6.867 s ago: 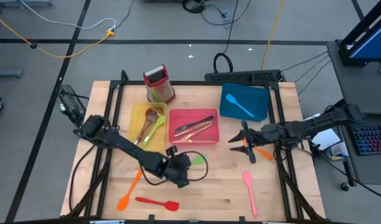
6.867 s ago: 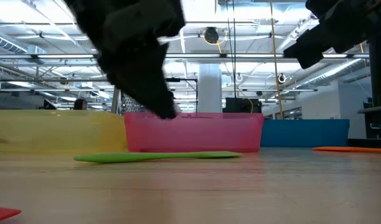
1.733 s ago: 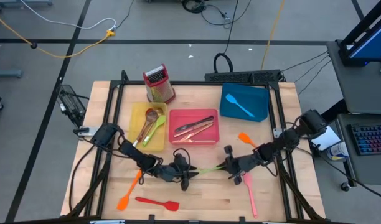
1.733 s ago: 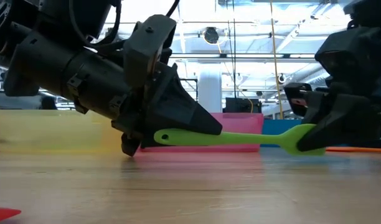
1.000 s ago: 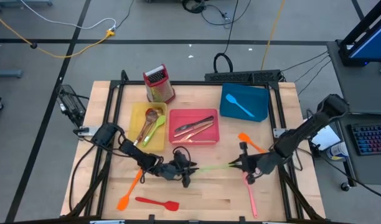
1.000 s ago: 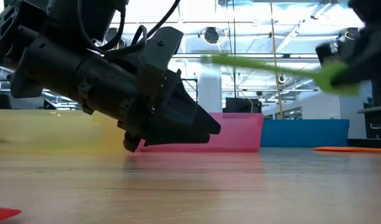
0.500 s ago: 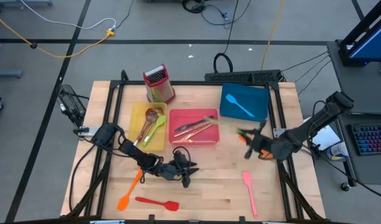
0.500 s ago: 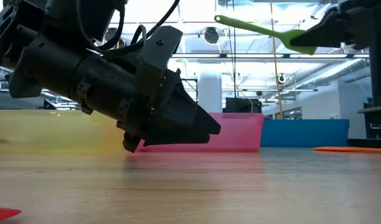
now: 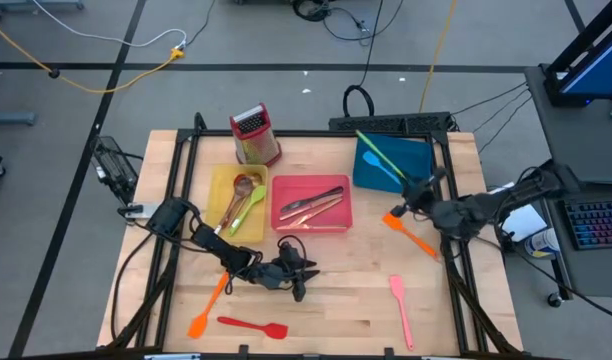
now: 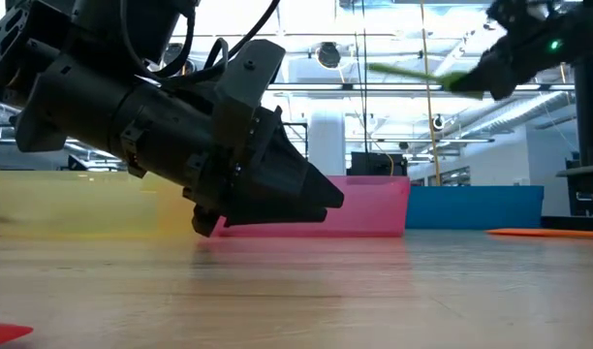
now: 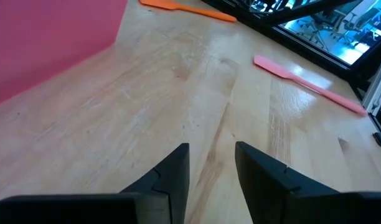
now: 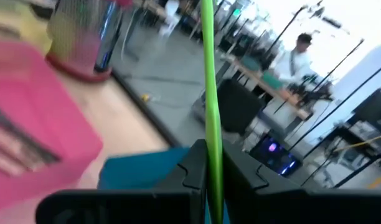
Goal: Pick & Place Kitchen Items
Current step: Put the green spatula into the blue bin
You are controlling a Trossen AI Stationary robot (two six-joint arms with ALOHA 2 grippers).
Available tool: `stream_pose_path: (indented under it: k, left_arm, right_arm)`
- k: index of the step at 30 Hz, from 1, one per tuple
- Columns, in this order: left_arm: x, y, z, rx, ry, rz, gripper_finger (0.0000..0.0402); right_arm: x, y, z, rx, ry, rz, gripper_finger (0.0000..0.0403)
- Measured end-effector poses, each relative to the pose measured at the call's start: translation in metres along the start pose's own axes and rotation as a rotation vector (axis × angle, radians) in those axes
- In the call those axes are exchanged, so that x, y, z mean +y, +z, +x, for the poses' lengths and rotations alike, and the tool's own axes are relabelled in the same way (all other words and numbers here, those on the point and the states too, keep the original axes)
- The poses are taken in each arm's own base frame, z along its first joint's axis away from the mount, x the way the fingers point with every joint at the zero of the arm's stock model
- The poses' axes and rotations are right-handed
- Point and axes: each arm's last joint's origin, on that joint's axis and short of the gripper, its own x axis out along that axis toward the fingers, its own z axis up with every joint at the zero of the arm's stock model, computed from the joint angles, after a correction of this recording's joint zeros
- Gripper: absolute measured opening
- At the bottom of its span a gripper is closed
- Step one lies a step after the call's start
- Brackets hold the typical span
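My right gripper (image 9: 416,190) is shut on a green spatula (image 9: 381,155), high above the table at the near edge of the blue tray (image 9: 418,152). The spatula's slim handle (image 12: 209,74) sticks out over that tray; it shows high up in the low view (image 10: 413,72). A light blue spatula (image 9: 386,170) lies in the blue tray. My left gripper (image 9: 301,272) is open and empty, low over the table's middle near the pink tray (image 9: 286,222). Its two fingers (image 11: 178,168) stand over bare wood. My right gripper pinches the green spatula between its two fingers at the broader end (image 10: 461,81); the right wrist view shows it edge-on between the fingers (image 12: 197,165). The handle runs straight out ahead of the fingers, toward the table's far left. The spatula is lifted clear and nearly level.
The yellow tray (image 9: 218,200) holds several utensils and the pink tray holds dark cutlery. A red-topped grater (image 9: 254,135) stands at the back. Loose on the wood lie an orange spatula (image 9: 411,235), a pink spatula (image 9: 399,310), a red spatula (image 9: 251,325) and another orange spatula (image 9: 208,305).
My right gripper has risen from the table's middle and gone toward the far right, to the blue tray, carrying the green spatula. The spatula has swung about: its handle pointed at my left gripper, and now points far-left over the blue tray.
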Motion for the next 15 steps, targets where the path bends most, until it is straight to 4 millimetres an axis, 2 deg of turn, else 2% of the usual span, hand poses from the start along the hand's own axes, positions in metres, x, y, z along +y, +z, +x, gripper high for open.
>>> stream_pose_path:
  k: [4,9,15]
  left_arm:
    - [0.0,0.0,0.0,-0.001,0.001,-0.002,0.0131]
    - [0.0,0.0,0.0,-0.004,0.003,-0.003,0.0131]
    - [0.001,0.001,0.001,-0.012,0.013,-0.004,0.0131]
  right_arm:
    - [-0.002,-0.017,0.012,0.109,0.061,0.02,0.002]
    - [-0.01,-0.042,0.024,0.334,0.131,0.045,0.002]
    - [-0.02,-0.056,0.033,0.492,0.152,0.175,0.002]
